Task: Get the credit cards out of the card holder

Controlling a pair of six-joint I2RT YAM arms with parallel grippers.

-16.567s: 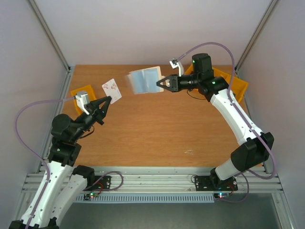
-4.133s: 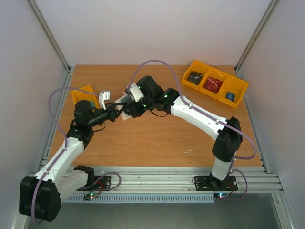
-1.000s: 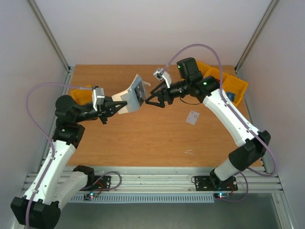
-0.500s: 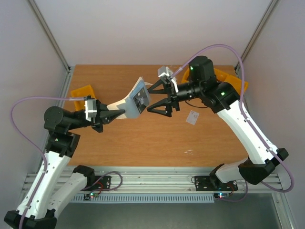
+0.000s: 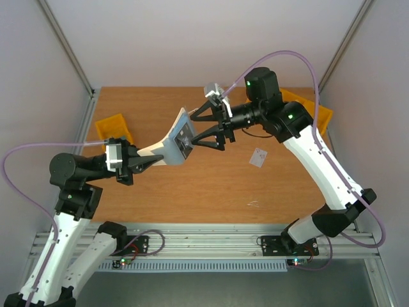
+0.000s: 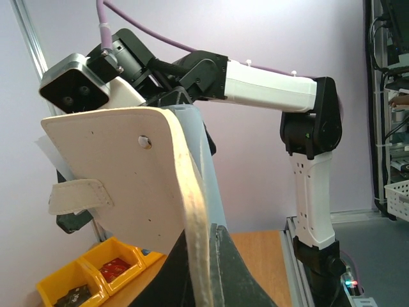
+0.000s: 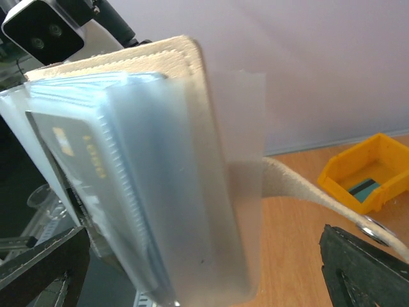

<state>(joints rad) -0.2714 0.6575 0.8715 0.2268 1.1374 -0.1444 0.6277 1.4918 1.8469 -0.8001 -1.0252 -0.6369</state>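
My left gripper (image 5: 142, 163) is shut on the lower edge of the card holder (image 5: 174, 139) and holds it up in the air, opened toward the right arm. In the left wrist view its beige outside (image 6: 121, 173) rises from my shut gripper (image 6: 208, 268). My right gripper (image 5: 193, 130) is open, with one finger on either side of the holder's far edge. The right wrist view shows clear blue-grey sleeves (image 7: 172, 192) between the wide-open right gripper (image 7: 204, 262), with a greyish credit card (image 7: 73, 160) inside one sleeve. Another pale credit card (image 5: 258, 157) lies on the table.
A yellow bin (image 5: 114, 126) stands at the table's left. More yellow bins (image 5: 323, 115) sit at the back right, partly behind the right arm. The holder's strap with a snap (image 7: 332, 204) hangs loose to one side. The table (image 5: 211, 185) is brown wood.
My left arm has moved up and toward the near side, with the holder still in its grip. My right gripper has opened wider and moved in around the holder's edge.
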